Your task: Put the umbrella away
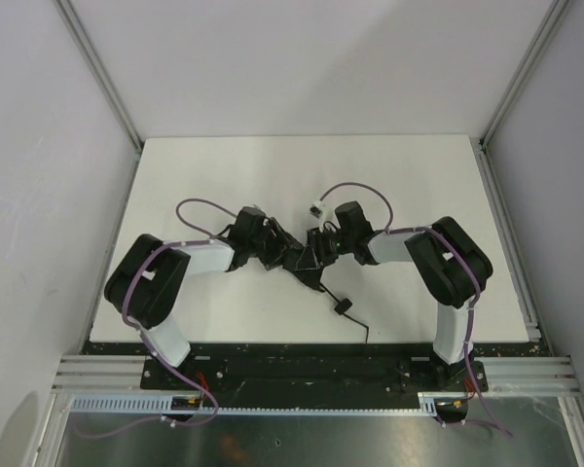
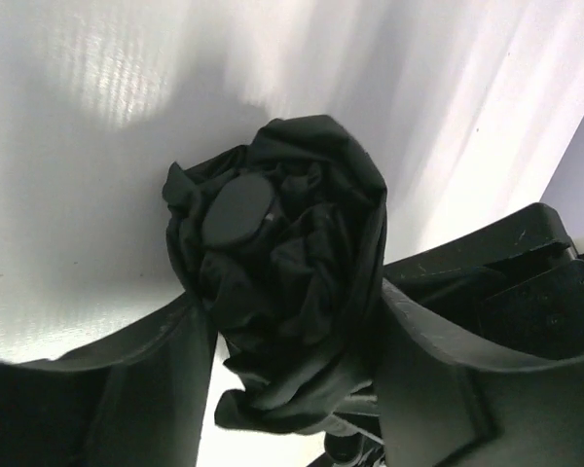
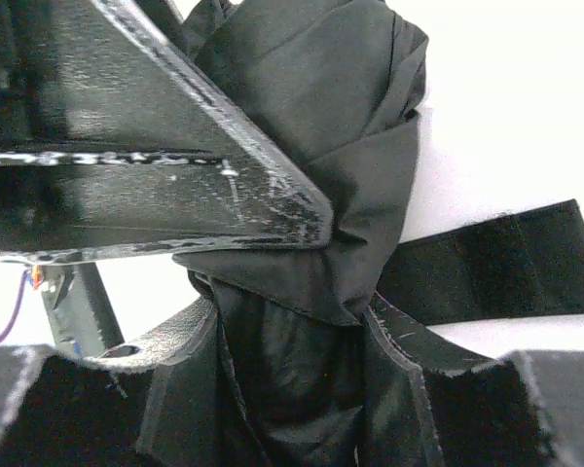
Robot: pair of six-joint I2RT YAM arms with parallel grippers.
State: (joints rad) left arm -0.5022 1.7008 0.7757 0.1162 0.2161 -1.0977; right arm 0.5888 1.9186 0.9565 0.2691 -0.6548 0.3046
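The umbrella is a black folded bundle at the middle of the white table, held between both grippers. In the left wrist view its round end cap faces the camera, and the crumpled fabric sits squeezed between my left gripper's fingers. My right gripper is shut on the fabric from the other side. The left gripper's finger crosses above it. The closure tab sticks out to the right. The thin wrist cord trails toward the table's near edge.
The white table is boxed in by grey walls and aluminium posts. Purple cables loop over both arms. A black rail runs along the near edge between the arm bases.
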